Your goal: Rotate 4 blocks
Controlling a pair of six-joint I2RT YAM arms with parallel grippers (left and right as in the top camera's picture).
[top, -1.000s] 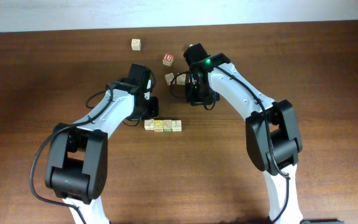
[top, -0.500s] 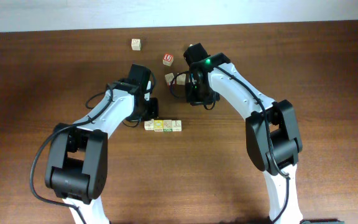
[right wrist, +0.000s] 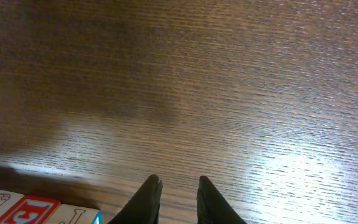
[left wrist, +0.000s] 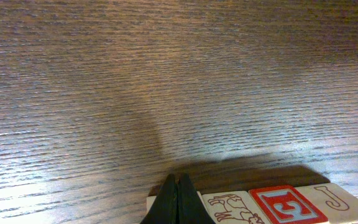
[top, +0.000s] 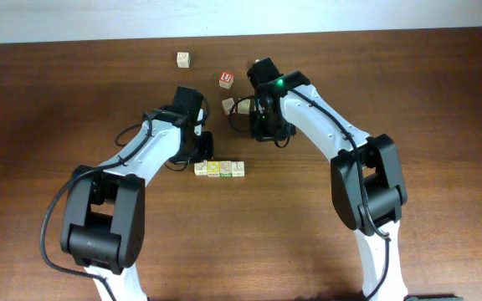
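Four pale wooden blocks [top: 219,169] lie in a tight row on the table between the arms. My left gripper [top: 203,155] is shut and empty, just behind the row's left end. In the left wrist view its fingertips [left wrist: 178,186] cover most of the leftmost block [left wrist: 151,203]. Beside that one sit a cow-picture block [left wrist: 232,207], a red-letter block [left wrist: 284,204] and a "J" block [left wrist: 334,198]. My right gripper [top: 272,138] hovers behind and to the right of the row. Its jaws [right wrist: 179,182] stand slightly apart over bare wood, with the row's end [right wrist: 36,210] at the lower left.
Other cubes lie farther back: a pale one [top: 183,59], the red "U" cube [top: 227,79] and two more pale ones [top: 228,105] close to the right arm. The brown wooden table [top: 408,100] reaches a white wall at the top.
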